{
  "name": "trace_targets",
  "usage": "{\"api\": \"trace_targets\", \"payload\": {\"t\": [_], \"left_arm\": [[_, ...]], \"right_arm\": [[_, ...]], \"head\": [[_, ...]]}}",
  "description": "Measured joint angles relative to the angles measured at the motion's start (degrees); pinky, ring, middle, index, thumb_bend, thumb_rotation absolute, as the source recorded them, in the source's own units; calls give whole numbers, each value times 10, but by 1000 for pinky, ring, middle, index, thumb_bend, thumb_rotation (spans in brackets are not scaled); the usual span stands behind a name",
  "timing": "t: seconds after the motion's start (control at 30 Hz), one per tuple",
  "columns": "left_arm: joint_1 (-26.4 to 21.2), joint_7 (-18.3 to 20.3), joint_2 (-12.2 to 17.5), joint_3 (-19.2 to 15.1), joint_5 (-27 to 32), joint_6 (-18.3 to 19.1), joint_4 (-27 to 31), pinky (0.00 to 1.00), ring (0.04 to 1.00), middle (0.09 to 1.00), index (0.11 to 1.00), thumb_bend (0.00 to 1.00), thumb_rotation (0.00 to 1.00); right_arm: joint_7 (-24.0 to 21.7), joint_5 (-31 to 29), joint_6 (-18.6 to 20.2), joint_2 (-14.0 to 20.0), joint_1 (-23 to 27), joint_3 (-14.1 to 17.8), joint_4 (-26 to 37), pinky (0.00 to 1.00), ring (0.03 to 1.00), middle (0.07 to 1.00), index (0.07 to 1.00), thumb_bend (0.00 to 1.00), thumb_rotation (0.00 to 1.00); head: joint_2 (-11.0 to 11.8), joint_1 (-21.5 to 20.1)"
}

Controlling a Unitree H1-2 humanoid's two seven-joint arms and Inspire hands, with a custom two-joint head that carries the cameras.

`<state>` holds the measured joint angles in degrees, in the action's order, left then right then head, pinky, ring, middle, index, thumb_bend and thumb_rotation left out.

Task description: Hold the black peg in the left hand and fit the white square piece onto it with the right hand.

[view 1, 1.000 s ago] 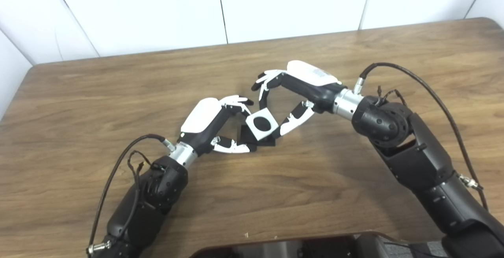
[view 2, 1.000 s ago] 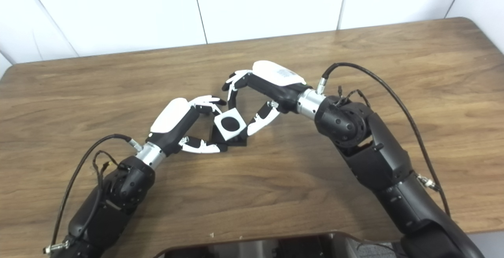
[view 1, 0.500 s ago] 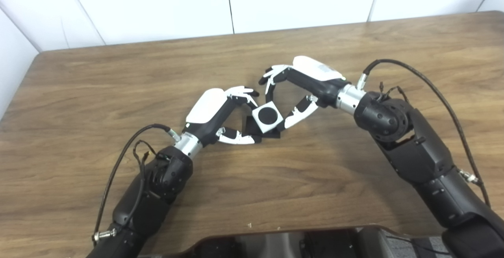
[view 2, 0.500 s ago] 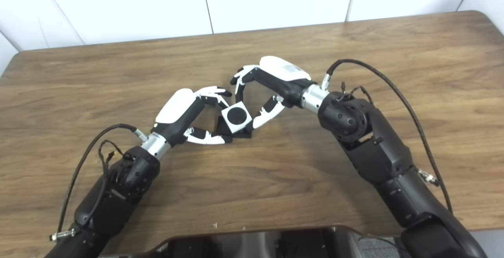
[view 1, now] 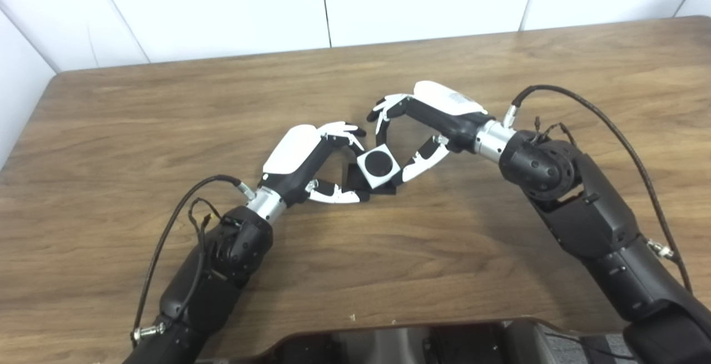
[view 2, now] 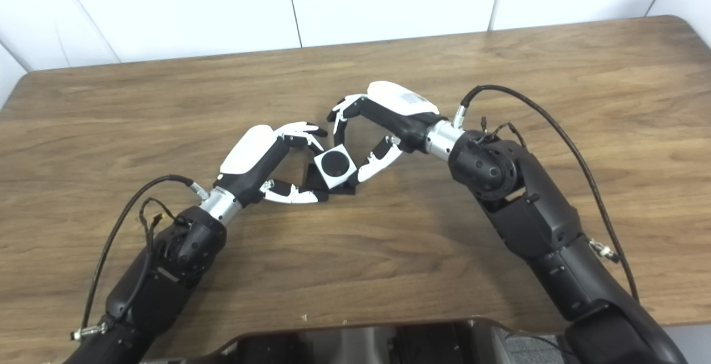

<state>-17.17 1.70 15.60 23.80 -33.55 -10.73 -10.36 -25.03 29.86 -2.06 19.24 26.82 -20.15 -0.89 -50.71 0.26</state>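
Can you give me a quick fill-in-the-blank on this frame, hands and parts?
1. The white square piece has a round ____ spot in its face.
2. The black peg is gripped by the ____ hand.
3. The right hand has its fingers and thumb on either side of the ____ piece.
4. Both arms rest over a ____ table.

Missing words: black; left; white square; wooden
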Motion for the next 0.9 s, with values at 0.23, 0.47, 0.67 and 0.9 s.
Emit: {"api": "trace_targets", "payload": {"t": [0.23,0.47,0.67,0.9], "left_arm": [[0,1,0,1,0,2,2,771,876,821,486,521,78],[0,2,0,1,0,6,2,766,878,822,485,521,78],[0,2,0,1,0,7,1,756,872,823,485,522,77],[-3,2,-2,5,0,8,-1,756,871,822,485,522,77]], "right_arm": [[-63,55,38,25,22,-49,6,907,953,919,834,942,416],[-154,99,105,52,51,-103,37,854,962,979,999,1000,414],[-169,115,125,62,59,-122,51,914,987,989,997,986,390],[-138,95,101,93,27,-101,66,883,954,963,948,930,361]], "head": [[-1,-2],[-1,0],[-1,-2],[0,-3]]}}
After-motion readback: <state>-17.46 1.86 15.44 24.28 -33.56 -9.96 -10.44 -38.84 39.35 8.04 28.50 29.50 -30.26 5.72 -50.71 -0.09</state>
